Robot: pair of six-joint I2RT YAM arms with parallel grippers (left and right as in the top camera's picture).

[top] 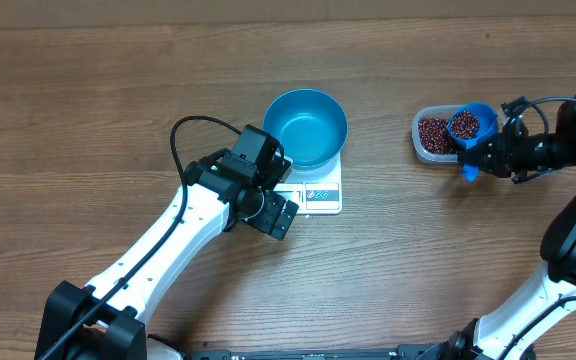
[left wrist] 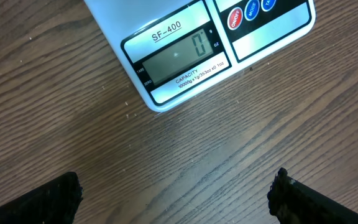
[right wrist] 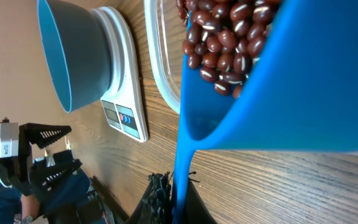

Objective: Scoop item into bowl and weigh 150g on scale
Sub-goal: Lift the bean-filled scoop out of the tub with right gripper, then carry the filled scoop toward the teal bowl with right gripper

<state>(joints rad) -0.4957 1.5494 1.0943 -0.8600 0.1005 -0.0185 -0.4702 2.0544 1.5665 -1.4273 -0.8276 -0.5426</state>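
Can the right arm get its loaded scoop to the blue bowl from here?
Probably yes: only bare table lies between scoop and bowl, and the left gripper sits by the scale's front, off that path.

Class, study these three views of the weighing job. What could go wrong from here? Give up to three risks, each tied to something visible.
1. The right claw holds a scoop full of beans at the tub; carrying it across bare table to the bowl could spill some.
2. The open left claw hovers beside the scale, which reads zero; a nudge might disturb that reading.
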